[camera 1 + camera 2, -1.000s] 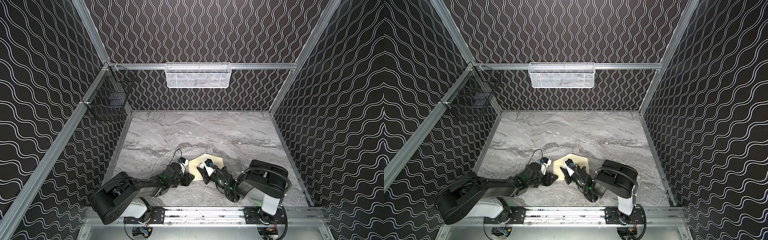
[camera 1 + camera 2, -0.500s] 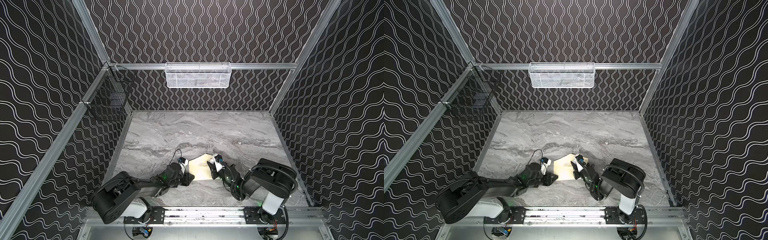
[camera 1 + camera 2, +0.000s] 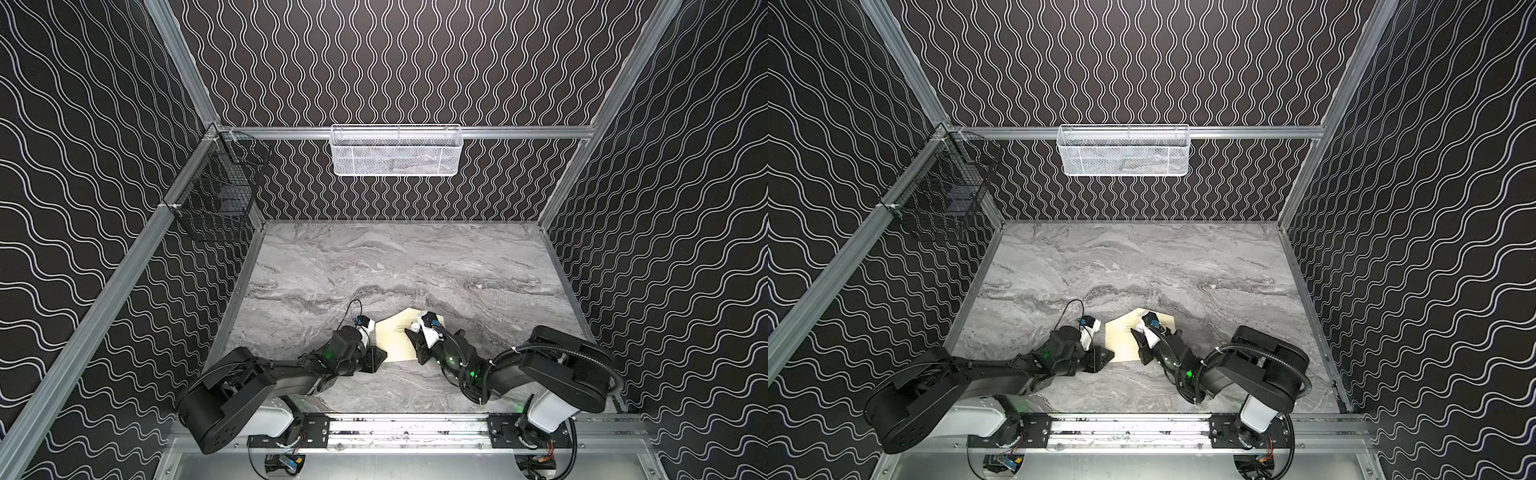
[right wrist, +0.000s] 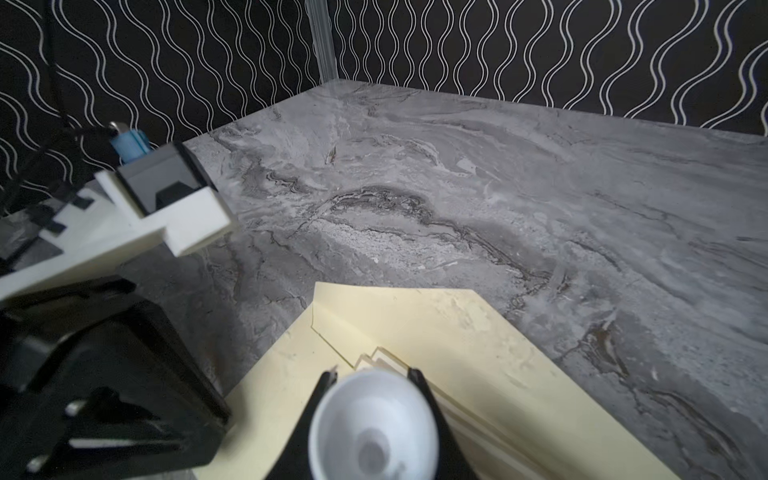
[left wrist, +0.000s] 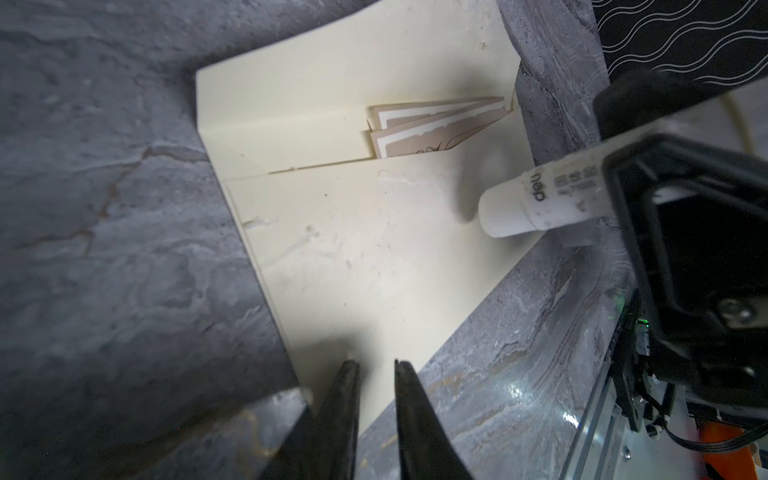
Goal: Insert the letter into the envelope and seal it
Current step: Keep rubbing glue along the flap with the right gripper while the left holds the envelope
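This is a robot test cell of the kind found in a lab. Black walls [image 3: 395,62] printed with white wavy lines close it in on three sides, held by bare aluminium frame bars [image 3: 498,132]. The surface [image 3: 395,266] is a grey marble-look sheet fitted from wall to wall. Along its near edge runs a metal rail [image 3: 407,428] with bolted black plates. It carries the left arm [image 3: 257,378] and the right arm [image 3: 561,365], both black machines with green indicator lights. Exposed wiring [image 3: 286,460] hangs beneath the rail. A white mesh basket [image 3: 395,151] hangs from the back bar, and a black wire basket [image 3: 216,195] from the left side bar.
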